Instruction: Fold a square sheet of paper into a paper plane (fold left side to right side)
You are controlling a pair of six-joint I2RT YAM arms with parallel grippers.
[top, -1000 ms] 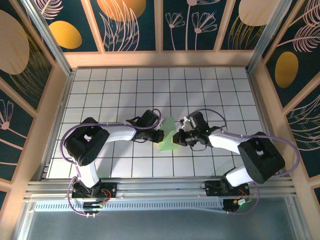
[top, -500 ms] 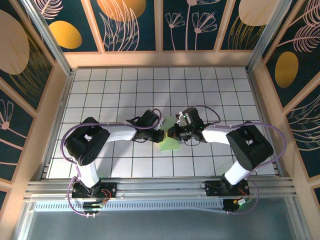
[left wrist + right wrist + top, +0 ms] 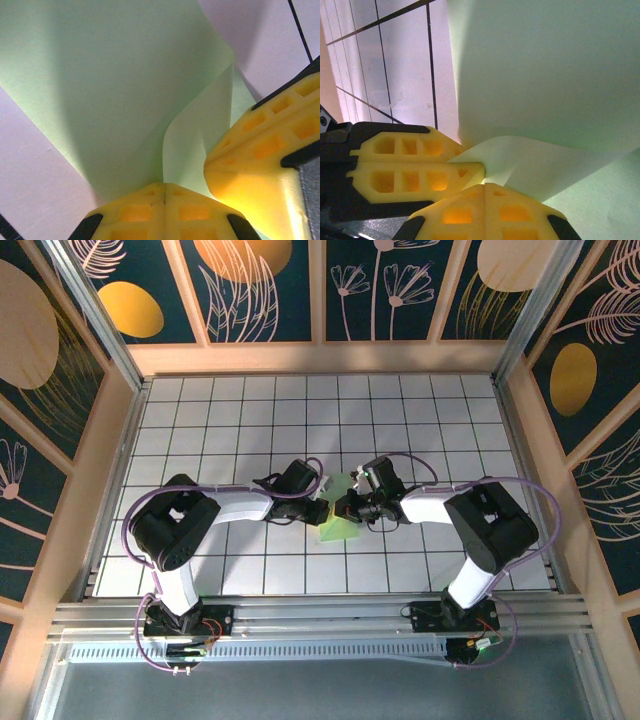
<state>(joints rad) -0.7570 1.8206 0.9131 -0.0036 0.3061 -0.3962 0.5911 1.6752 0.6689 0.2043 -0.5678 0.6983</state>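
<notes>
Square sheet of paper (image 3: 340,530), creased, mid-tabletop (image 3: 200,420); we find left gripper (image 3: 164,192) pinching it and right gripper (image 3: 485,189) pressing on it.

square sheet of paper (image 3: 335,528): on the table (image 3: 230,420), mid-table, between the grippers
left gripper (image 3: 322,510): touching the sheet's left edge
right gripper (image 3: 346,508): over the sheet, just right of the left gripper

The square sheet of paper (image 3: 100,75) is thin, smooth, matt pale green paper. The left gripper (image 3: 164,194) and right gripper (image 3: 485,191) have fingers of matt yellow moulded plastic, pitted with recesses. The table (image 3: 200,420) is smooth white with a slight sheen. The near rail (image 3: 300,618) is ribbed metal.
</notes>
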